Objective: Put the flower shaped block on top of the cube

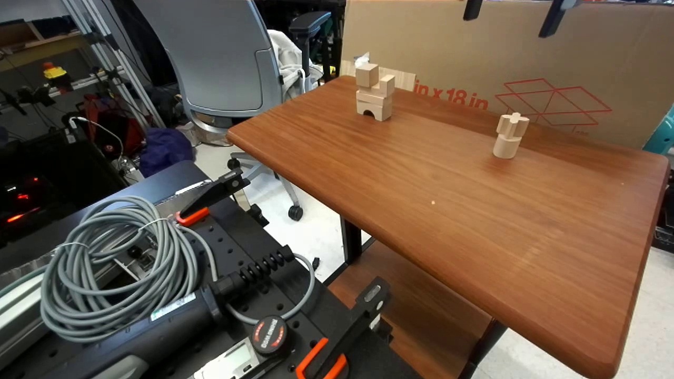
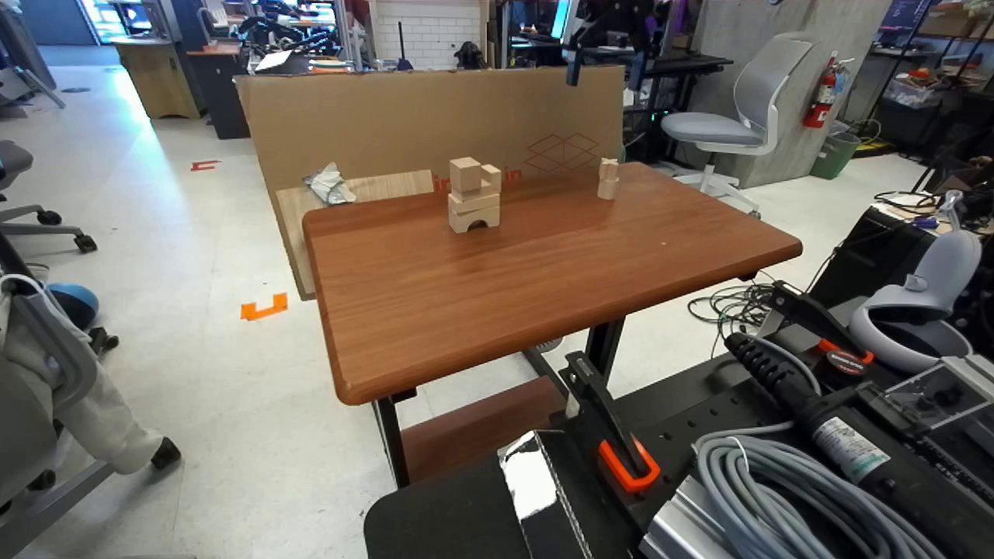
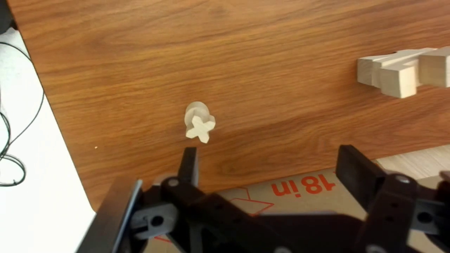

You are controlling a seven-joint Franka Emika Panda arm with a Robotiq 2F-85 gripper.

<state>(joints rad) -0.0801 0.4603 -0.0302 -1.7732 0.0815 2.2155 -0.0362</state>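
The flower shaped block (image 1: 513, 125) is a pale wooden piece with a cross-like top. It stands on a short wooden cylinder (image 1: 506, 147), upright on the table; both also show in an exterior view (image 2: 609, 168) and the wrist view (image 3: 200, 129). The cube (image 1: 367, 75) is the larger plain block on top of a stack of tan blocks (image 1: 374, 109); it also shows in an exterior view (image 2: 466, 175) and at the wrist view's right edge (image 3: 435, 68). My gripper (image 3: 269, 154) is open and empty, high above the table; its fingertips show in both exterior views (image 1: 509, 20) (image 2: 605, 74).
A smaller block (image 1: 387, 85) sits beside the cube on the stack, over an arch block. The brown table (image 1: 421, 221) has a tall cardboard sheet (image 1: 447, 52) along its far side. A grey chair (image 1: 216, 63) stands off one end. A black cart with coiled cable (image 1: 121, 273) stands in front.
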